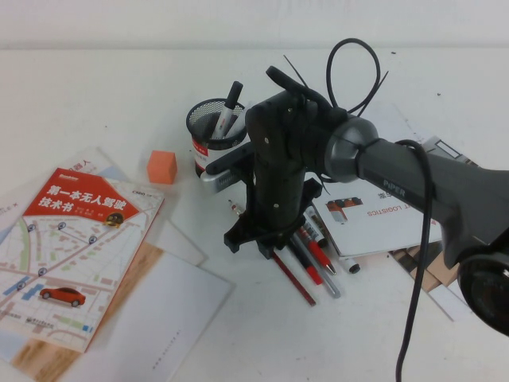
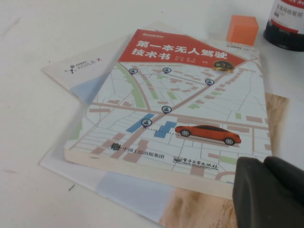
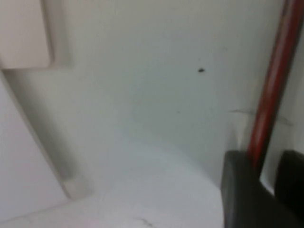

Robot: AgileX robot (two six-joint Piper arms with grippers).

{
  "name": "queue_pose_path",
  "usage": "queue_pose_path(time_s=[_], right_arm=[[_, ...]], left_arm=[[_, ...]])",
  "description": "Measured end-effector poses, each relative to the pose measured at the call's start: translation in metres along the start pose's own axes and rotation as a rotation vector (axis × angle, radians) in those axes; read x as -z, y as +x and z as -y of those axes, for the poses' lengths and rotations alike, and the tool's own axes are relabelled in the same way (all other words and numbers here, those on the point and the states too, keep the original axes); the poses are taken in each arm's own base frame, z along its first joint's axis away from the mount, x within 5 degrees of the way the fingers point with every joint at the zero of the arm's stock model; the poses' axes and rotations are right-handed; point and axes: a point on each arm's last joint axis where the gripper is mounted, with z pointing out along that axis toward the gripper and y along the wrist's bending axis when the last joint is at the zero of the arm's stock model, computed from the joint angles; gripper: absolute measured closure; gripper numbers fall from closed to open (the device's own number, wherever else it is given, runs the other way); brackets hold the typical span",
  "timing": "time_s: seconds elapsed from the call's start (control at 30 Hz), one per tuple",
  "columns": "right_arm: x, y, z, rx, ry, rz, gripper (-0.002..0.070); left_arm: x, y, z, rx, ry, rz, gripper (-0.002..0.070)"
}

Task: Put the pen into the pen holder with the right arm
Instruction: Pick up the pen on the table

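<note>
From the high view we see the right arm reaching in from the right and bent down over the middle of the white table [image 1: 95, 95], its right gripper [image 1: 269, 243] low at the table among a small cluster of pens, with the red pen [image 1: 293, 278] running out from under it toward the robot; beside that one lie a red-and-black pen [image 1: 318, 256] and a silver-tipped pen [image 1: 324, 278], next to a booklet [image 1: 382, 219]. Behind the arm stands the black mesh pen holder [image 1: 213, 127] with a black marker [image 1: 231, 107] upright in it, and just to its left sits an orange cube [image 1: 161, 166]. On the left of the table lies a red-topped map book [image 1: 75, 255] on loose sheets of paper [image 1: 171, 310]. From the left wrist view we see the left gripper [image 2: 267, 192] as a dark shape at the picture's edge, hovering over the same map book; we cannot tell how its fingers stand, and the orange cube and the base of the pen holder show beyond the book. From the right wrist view we see the red pen lying between the two dark fingers [image 3: 240, 190] of the right gripper, which sit narrowly on either side of it, right at the table
</note>
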Motion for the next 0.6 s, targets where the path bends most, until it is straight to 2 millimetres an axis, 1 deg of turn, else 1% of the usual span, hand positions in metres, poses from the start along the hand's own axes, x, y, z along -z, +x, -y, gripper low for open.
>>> queue_pose_path(time_s=[0.13,0.27,0.33,0.43,0.6], right_arm=[[0.0,0.0,0.0,0.0,0.0,0.0,0.0559],[0.001,0.0,-0.001,-0.003,-0.008,0.002,0.0644],[0.003,0.0,-0.002,0.0,-0.018,0.007,0.0654],[0.019,0.0,-0.005,-0.004,-0.055,0.047,0.0656],[0.068,-0.003,-0.012,-0.015,-0.131,0.234,0.0657]], left_arm=[[0.0,0.0,0.0,0.0,0.0,0.0,0.0676],[0.0,0.0,0.0,0.0,0.0,0.0,0.0676],[0.0,0.0,0.0,0.0,0.0,0.0,0.0676],[0.0,0.0,0.0,0.0,0.0,0.0,0.0676],[0.0,0.0,0.0,0.0,0.0,0.0,0.0676]])
